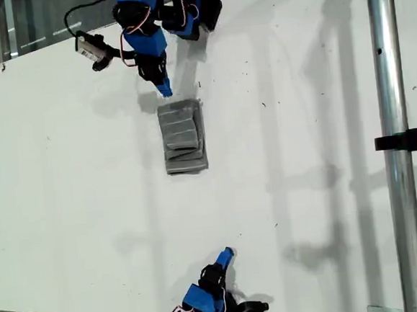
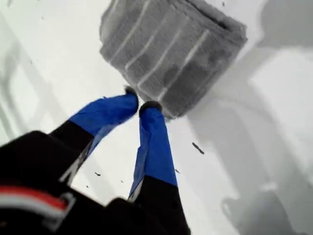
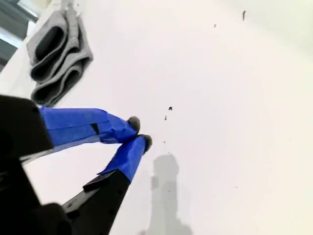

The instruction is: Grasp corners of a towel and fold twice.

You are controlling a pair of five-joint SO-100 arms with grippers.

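The towel (image 2: 171,51) lies folded just beyond my first pincer (image 2: 138,105), pressed together and empty.

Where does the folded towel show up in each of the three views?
Exterior view: towel folded small, upper centre, just below the upper arm's claw.
First wrist view: fills the area right beyond my first claw.
Second wrist view: far off, layered fold edges showing.
Shared landmark: the white table.

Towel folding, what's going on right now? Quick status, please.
My first gripper shut, empty, tips beside the towel. My second gripper shut, empty, well clear. Towel lies folded in a compact stack on the table. Nothing in the way.
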